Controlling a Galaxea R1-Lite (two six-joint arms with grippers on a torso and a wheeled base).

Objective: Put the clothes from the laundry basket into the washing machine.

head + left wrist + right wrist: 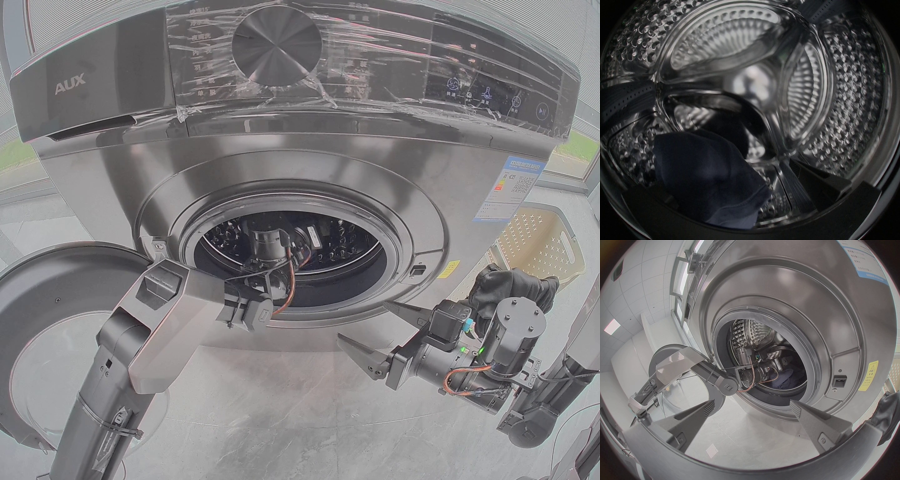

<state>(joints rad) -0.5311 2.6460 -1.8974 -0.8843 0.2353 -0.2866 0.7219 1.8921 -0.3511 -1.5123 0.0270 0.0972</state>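
Glossy silver-grey on the washing machine [300,162]; shiny steel with a dimpled pattern inside the drum [850,93]. Dark navy for the garment [706,175]. Cream with cross-shaped cutouts on the laundry basket [544,240], black for its clothes [507,284].

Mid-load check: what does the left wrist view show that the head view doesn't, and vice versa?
Left wrist only: a dark blue garment lying low in the drum. Head only: the open door, the right gripper open outside the washing machine, and dark clothes on the laundry basket. Both: the drum's perforated wall.
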